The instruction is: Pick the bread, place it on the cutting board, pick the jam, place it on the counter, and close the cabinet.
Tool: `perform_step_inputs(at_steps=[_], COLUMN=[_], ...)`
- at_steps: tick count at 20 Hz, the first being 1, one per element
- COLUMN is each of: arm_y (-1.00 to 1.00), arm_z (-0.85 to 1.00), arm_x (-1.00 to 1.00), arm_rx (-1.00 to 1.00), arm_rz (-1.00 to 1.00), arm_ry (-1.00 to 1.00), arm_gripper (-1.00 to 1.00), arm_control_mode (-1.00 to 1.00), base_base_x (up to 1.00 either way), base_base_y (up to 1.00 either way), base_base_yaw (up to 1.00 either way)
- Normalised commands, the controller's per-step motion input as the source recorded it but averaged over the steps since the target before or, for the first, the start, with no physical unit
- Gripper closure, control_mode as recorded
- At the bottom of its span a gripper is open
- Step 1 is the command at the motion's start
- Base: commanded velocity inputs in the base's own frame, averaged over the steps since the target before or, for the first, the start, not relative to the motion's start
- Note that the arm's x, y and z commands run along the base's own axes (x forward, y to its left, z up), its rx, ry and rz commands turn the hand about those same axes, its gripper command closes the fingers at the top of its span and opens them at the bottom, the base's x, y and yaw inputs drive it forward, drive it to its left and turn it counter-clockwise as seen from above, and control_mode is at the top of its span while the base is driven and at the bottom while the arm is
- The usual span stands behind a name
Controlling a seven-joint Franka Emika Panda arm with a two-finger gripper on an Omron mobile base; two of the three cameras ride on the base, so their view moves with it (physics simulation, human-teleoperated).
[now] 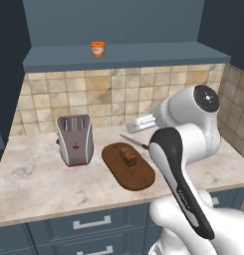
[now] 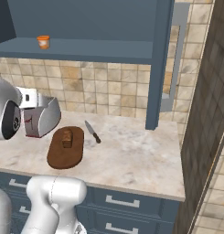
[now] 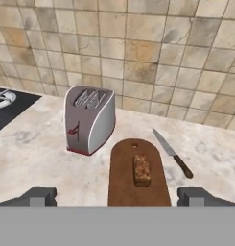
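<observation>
Gripper: gripper (image 3: 116, 196) with its two dark fingertips (image 3: 38, 196) spread wide apart, nothing between them — it hangs above the near end of the cutting board, touching nothing.
Bread: bread (image 3: 142, 170) lies on the cutting board, toward its far end; its long axis runs along the board's length, pointing from the counter's front toward the tiled wall.
Cutting board: cutting board (image 1: 142, 175) lies flat on the counter just beside the toaster; in the left base view its long axis runs at a slant, from near the toaster toward the counter's front edge.
Jam: jam (image 1: 98, 49) stands upright on the shelf inside the open cabinet, well above the counter and well apart from the bread.
Cabinet: cabinet (image 2: 160, 64) door stands open, swung out edge-on in the right base view, with its slim handle on the far face.
Counter: counter (image 2: 131, 146) carries the toaster, board and knife.
Toaster: toaster (image 3: 89, 120) stands upright, slots upward, between the board and a dark stovetop (image 3: 8, 106).
Knife: knife (image 3: 172, 153) lies flat just beside the board — blade toward the wall, dark handle toward the front.
</observation>
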Motion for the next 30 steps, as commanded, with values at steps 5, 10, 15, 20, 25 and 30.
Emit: perform_step_inputs(at_steps=[5, 10, 15, 20, 25, 30], arm_y=[0.12, 0.10, 0.01, 0.01, 0.00, 0.00], arm_z=[0.36, 0.39, 0.43, 0.37, 0.38, 0.41], arm_x=[-0.41, -0.33, -0.29, -0.30, -0.29, -0.27], arm_rx=[0.00, 0.00, 0.00, 0.00, 0.00, 0.00], arm_rz=[0.00, 0.00, 0.00, 0.00, 0.00, 0.00], arm_ry=[0.00, 0.00, 0.00, 0.00, 0.00, 0.00], arm_gripper=[-1.00, -1.00, -1.00, -1.00, -1.00, -1.00], arm_control_mode=[-1.00, -1.00, -1.00, -1.00, -1.00, -1.00], base_base_x=[0.00, 0.00, 0.00, 0.00, 0.00, 0.00], base_base_y=[0.00, 0.00, 0.00, 0.00, 0.00, 0.00], base_base_yaw=[0.00, 0.00, 0.00, 0.00, 0.00, 0.00])
